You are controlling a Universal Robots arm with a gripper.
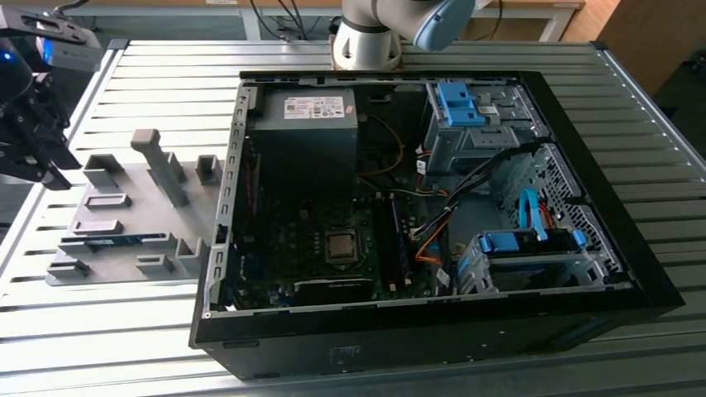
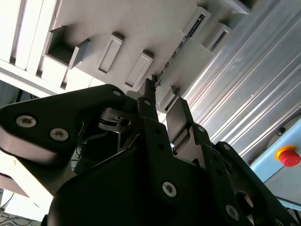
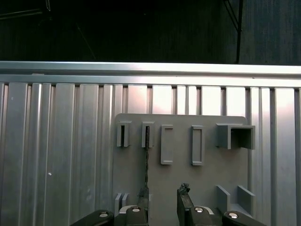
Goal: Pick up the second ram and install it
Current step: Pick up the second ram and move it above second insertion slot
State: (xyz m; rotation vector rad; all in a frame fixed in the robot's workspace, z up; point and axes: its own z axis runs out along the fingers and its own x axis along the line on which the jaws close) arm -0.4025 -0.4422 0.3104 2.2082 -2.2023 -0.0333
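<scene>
step: pick-up stage, grasp not yet made. the black two-fingered metal gripper (image 3: 163,197) hangs over the flat matt grey fixture plate (image 3: 207,181) with nothing in it.
fingers: parted, with a clear gap between the two black fingertips (image 3: 183,192) and nothing between them in both wrist views.
ram: the long, thin blue circuit-board stick (image 3: 146,155) stands on edge in a slot of the plate. it sits ahead of the fingertips and below them, apart from both.
line-up: in the first wrist view the stick reads as a thin dark line running toward one fingertip, not toward the middle of the gap.
what the pick calls for: as i read it, the gap centred over that thin edge and the pads meeting the two flat faces squarely. it's a slim board, so there's little room for a skewed grip.
install site: the open black steel computer case (image 1: 441,343) lies well away from the fingers, across the plate. i can't tell from here which memory slot is free.
plate: matt grey, with raised blocky rectangular pockets and upright tabs.
table: ribbed, shiny aluminium slat table (image 3: 47,165) catching the light beyond the fingertips.
finger build: hard black links, silver screw heads, narrow squared tips.
</scene>
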